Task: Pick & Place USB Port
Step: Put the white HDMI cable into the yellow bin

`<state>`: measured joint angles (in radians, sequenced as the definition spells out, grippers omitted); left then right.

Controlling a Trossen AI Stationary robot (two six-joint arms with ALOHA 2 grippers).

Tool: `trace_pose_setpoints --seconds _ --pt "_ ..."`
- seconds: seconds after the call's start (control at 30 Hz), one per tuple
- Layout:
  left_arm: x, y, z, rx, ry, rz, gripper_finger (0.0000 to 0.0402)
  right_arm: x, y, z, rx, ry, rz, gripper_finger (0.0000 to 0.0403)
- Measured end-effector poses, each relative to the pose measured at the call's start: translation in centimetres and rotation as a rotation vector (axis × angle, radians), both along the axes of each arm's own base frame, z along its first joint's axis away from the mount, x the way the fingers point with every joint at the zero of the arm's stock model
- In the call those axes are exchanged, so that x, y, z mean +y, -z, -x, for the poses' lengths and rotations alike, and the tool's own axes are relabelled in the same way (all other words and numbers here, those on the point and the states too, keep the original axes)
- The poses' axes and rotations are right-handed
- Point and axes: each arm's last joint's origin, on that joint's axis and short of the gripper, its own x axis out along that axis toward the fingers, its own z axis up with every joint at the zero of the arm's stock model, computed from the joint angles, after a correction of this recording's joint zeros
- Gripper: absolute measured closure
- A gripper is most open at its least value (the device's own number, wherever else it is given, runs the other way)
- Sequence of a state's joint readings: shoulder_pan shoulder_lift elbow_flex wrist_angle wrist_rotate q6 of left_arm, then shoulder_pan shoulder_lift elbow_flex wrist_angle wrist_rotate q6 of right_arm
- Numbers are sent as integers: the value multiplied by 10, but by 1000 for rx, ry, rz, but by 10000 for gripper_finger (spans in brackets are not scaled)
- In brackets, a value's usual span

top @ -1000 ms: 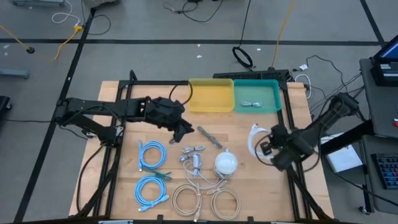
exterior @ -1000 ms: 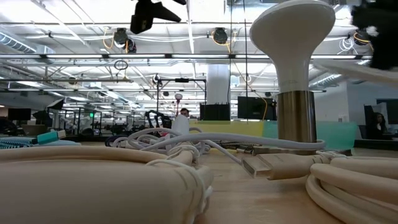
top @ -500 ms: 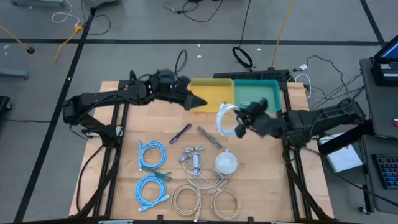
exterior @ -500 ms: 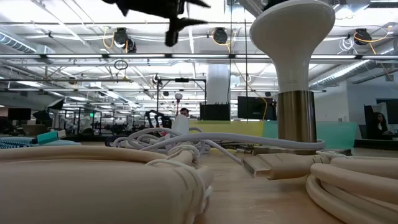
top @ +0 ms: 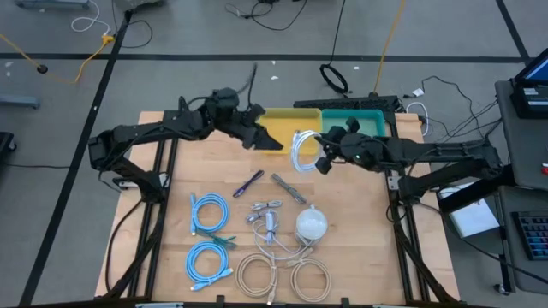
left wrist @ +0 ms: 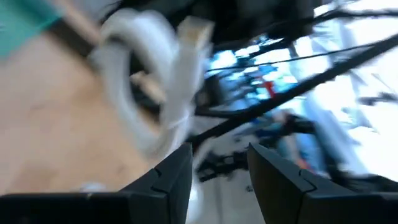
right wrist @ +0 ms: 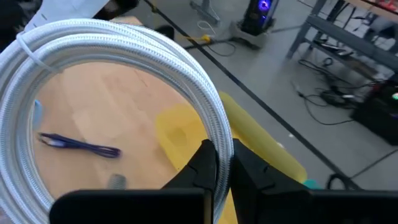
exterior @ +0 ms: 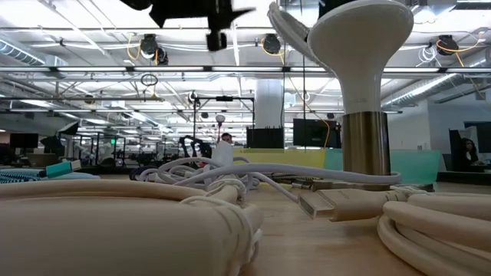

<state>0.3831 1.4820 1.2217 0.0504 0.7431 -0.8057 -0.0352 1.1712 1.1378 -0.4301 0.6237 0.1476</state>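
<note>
Right gripper (top: 324, 159) reaching over yellow tray (top: 287, 127), fingers pinching white cable coil (top: 301, 151). Left gripper (top: 267, 142) hovering beside, fingers spread.

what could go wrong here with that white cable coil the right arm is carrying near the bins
1. The right gripper pinches the white cable coil at one edge only, so the hanging loop may swing or slip out before it is over a bin.
2. The left gripper hovers open at the yellow bin, close to the coil; the two arms could bump or snag the loop.
3. The coil hangs over the yellow bin's edge and could drop outside it.
</note>
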Motion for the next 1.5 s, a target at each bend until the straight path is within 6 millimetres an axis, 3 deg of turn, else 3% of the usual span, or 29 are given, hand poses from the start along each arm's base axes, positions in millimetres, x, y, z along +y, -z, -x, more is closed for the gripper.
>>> trace_pose_setpoints --seconds 0.17,0.53,0.77,1.1,1.2,1.33,1.37,1.5 --pt "-2 19 1 180 -157 -81 229 -8 10 -10 45 25 4 389" --pt "-2 13 -1 117 -159 -97 134 -9 17 -25 21 28 4 389" --pt "-2 12 -5 81 -146 -85 133 -10 19 -30 -13 39 -14 389" --pt "-3 17 -13 83 -163 -76 168 -10 25 -41 -43 31 -46 389" --pt "-3 20 -14 99 -166 -43 212 -10 24 -41 -47 25 -38 389" --pt "-3 24 -16 112 -141 -33 337 -10 21 -42 -65 16 -24 382" --pt "-3 24 -16 111 -143 -39 352 -10 21 -43 -72 12 -18 374" --pt "0 23 -16 114 -199 -48 349 -7 10 -42 -138 -31 4 334"
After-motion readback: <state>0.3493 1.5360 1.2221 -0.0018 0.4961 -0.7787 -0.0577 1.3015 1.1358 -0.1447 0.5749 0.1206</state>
